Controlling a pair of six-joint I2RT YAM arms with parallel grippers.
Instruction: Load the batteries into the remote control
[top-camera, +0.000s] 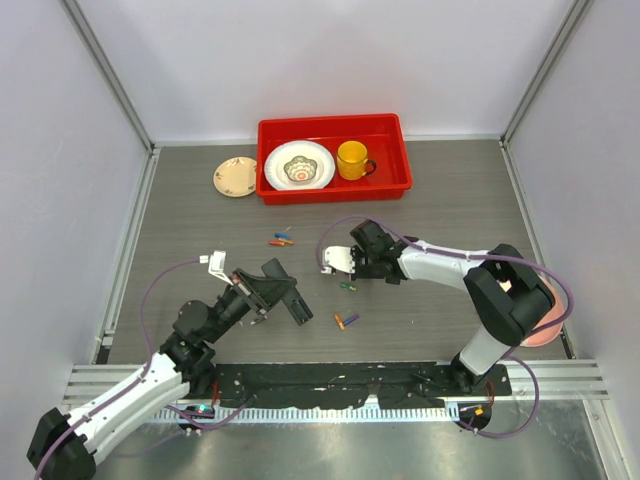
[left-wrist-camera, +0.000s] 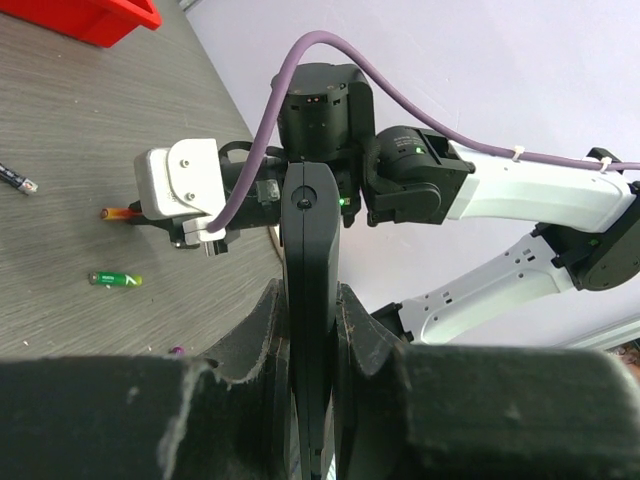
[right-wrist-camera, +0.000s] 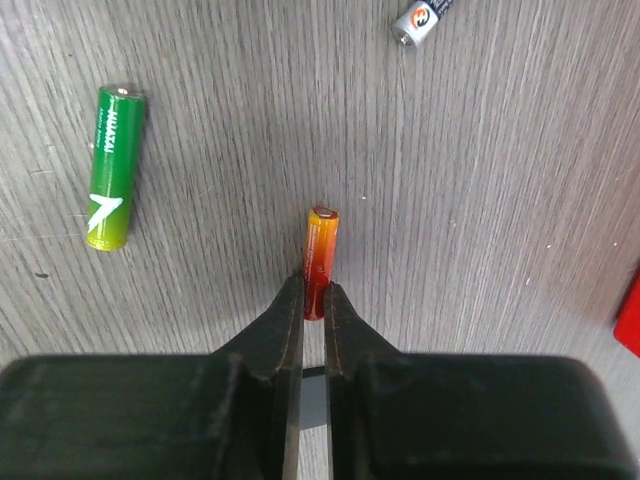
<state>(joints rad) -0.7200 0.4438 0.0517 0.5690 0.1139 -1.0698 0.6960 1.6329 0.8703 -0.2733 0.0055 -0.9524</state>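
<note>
Black plastic, the remote control stands edge-on between the fingers of the left gripper, clamped tight, its long axis running crosswise to the fingers above the table. The right gripper pinches the near end of an orange-red battery, which points straight ahead in line with the fingers. A green battery lies apart, nearly parallel.

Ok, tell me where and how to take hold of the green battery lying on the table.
Grip the green battery across its middle, one finger on each long side, coming straight down from above. It lies flat on the table, a slim cylinder with nothing against its sides. The right gripper is nearest, but it is shut on the orange battery.
</note>
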